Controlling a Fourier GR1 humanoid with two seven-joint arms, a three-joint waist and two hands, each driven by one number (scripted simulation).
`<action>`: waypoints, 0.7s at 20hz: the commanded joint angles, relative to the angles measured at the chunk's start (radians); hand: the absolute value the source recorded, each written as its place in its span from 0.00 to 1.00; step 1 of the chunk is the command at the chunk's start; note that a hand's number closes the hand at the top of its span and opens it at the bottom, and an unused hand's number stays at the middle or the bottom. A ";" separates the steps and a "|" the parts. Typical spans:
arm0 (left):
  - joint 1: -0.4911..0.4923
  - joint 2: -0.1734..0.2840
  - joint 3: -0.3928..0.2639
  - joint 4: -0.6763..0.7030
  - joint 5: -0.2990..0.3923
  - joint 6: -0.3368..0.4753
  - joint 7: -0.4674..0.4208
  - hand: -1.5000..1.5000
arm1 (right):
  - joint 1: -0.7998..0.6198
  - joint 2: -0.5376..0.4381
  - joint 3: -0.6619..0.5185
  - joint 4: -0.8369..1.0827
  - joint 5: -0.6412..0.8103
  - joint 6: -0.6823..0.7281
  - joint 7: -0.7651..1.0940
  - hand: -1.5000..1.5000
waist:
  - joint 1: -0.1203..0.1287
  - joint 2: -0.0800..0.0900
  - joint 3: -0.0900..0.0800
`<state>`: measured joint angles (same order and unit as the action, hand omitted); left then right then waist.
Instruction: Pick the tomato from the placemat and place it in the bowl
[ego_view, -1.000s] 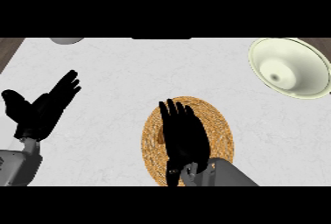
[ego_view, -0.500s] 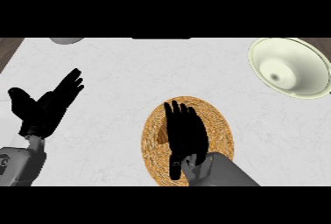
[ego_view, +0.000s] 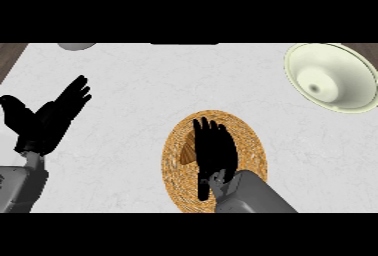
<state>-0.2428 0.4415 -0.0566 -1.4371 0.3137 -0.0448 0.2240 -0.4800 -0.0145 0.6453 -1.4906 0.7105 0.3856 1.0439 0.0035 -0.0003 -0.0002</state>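
Right hand (ego_view: 214, 150) flat, fingers straight over the placemat (ego_view: 251, 150), tomato hidden; should curl around it before lifting toward bowl (ego_view: 332, 75).

Woven straw-like placemat (ego_view: 251, 145) — coarse, matt, golden-brown. Glazed-looking bowl (ego_view: 332, 77), smooth, pale cream, faint sheen. Marble-patterned counter (ego_view: 148, 75) — white, smooth, matt. Matt black hands: left hand (ego_view: 48, 120), right hand (ego_view: 214, 147). Smooth grey forearm shells.

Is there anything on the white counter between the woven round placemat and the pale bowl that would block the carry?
Nothing visible does. Bare white counter lies between the woven round placemat and the pale green bowl at upper right. The right hand covers the placemat's middle; no tomato shows.
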 joint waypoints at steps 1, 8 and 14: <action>-0.036 -0.005 0.028 0.027 -0.014 -0.007 0.010 0.50 | 0.009 0.014 -0.028 0.035 0.022 0.035 0.076 0.00 | -0.004 0.000 0.000; 0.001 -0.047 0.026 -0.006 -0.062 -0.006 0.015 0.50 | 0.071 0.004 -0.054 0.129 0.087 -0.038 -0.048 0.00 | -0.003 0.000 0.000; 0.067 -0.054 0.046 -0.122 -0.072 -0.034 0.067 0.50 | 0.116 0.013 -0.054 0.179 0.123 -0.083 -0.105 0.00 | 0.001 -0.001 0.000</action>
<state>-0.2215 0.3828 -0.0235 -1.4752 0.2447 -0.0656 0.2489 -0.4242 -0.0057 0.5885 -1.3278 0.7912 0.3278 0.9484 0.0035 -0.0005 0.0000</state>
